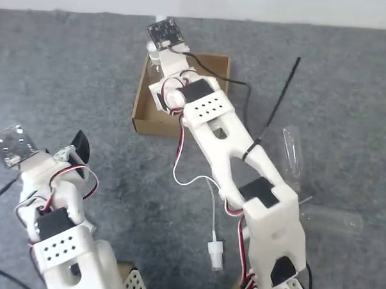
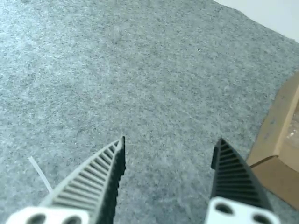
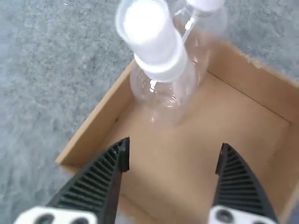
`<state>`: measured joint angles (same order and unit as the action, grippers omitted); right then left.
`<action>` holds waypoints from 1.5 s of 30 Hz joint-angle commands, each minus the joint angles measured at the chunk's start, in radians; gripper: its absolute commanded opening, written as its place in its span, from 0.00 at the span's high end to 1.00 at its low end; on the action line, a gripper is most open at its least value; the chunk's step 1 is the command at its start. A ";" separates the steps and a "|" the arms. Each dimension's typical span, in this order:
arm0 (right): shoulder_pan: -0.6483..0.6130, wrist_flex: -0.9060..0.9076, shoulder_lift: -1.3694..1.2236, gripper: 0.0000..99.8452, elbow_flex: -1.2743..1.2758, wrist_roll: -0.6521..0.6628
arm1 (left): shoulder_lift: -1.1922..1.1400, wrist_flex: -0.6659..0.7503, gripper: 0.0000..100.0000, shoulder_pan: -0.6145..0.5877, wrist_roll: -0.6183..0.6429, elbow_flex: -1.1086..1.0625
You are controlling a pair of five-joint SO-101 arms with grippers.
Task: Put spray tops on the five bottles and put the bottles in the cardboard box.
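I count two capped bottles [image 3: 161,79] in the cardboard box [image 3: 91,129] corner, maybe two bare bottles [image 1: 292,152] outside. My right gripper [image 3: 175,142] and left gripper [image 2: 171,139] are both spread.

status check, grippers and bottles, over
Left gripper open over bare carpet; right gripper open above the cardboard box. Two capped bottles standing in it. Two uncapped bottles, one spray top lying on carpet.

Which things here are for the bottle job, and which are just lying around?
For the job:
cardboard box
two topped bottles standing in it
bare bottle lying down
second bare bottle
loose spray top
thin white spray top tube

Just lying about:
black tie on the right arm
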<state>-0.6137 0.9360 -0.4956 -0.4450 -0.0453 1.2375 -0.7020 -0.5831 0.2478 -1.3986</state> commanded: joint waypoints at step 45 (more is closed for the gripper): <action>0.220 0.863 0.516 0.76 0.000 0.381 | 0.012 0.026 0.72 -0.005 -0.011 0.012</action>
<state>-0.4204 1.7553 -0.0568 -0.4450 0.2923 1.2375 -0.7020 -0.5831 0.2478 -1.3986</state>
